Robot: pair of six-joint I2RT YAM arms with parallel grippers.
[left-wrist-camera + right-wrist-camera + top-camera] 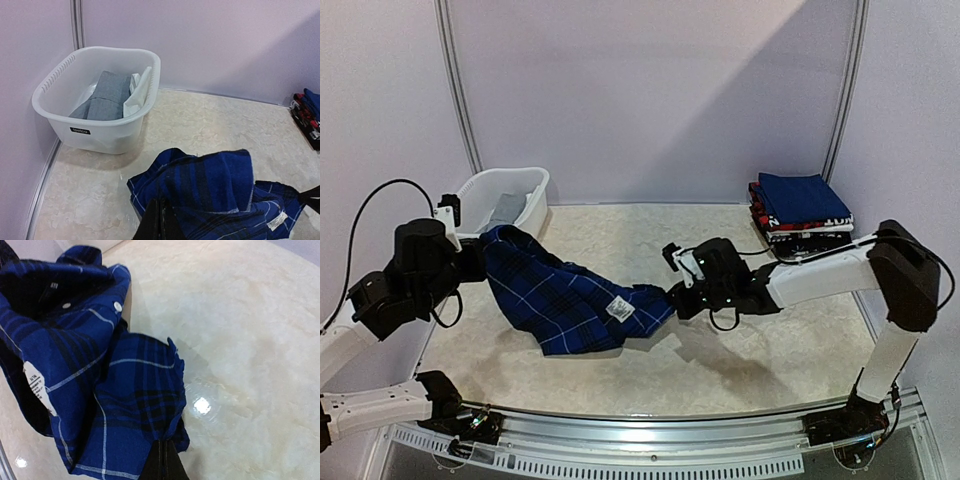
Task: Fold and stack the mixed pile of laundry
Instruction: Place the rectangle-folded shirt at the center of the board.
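Top view: dark blue plaid shirt (570, 300) is stretched across the left-centre of the worktop (650, 235), bunched and not folded. Left fingers (475, 262) are clamped on its upper left end, just in front of the basket. Right fingers (678, 297) are clamped on its right end, near mid-worktop. Lower part of the shirt lies on the worktop, with a white care label (619, 309) facing up near the right end. White slotted basket (535, 180) sits in the far left corner with a grey garment (507, 208) inside. A folded stack (800, 210) with a blue item on top sits in the far right corner, well apart from the shirt.

Left wrist view: left fingers (157, 225) are at the bottom edge, pressed together with plaid shirt (215, 190) cloth pinched between them. The shirt is heaped just ahead, care label (276, 220) at its right side. Basket (100, 135) stands upright beyond it against the wall, apart from the shirt. Inside are the folded grey garment (102, 95) and a white shirt (137, 92) leaning against the right wall. Edge of the folded stack (307, 112) shows at far right.

Right wrist view: right fingers (162, 465) are at the bottom edge, closed on a corner of the plaid shirt (100, 390). The cloth spreads up and left from the grip. Collar area is at top left with two white buttons (118, 306), and the care label (37, 385) hangs on the left. Bare glossy worktop (240, 340) fills the right side.
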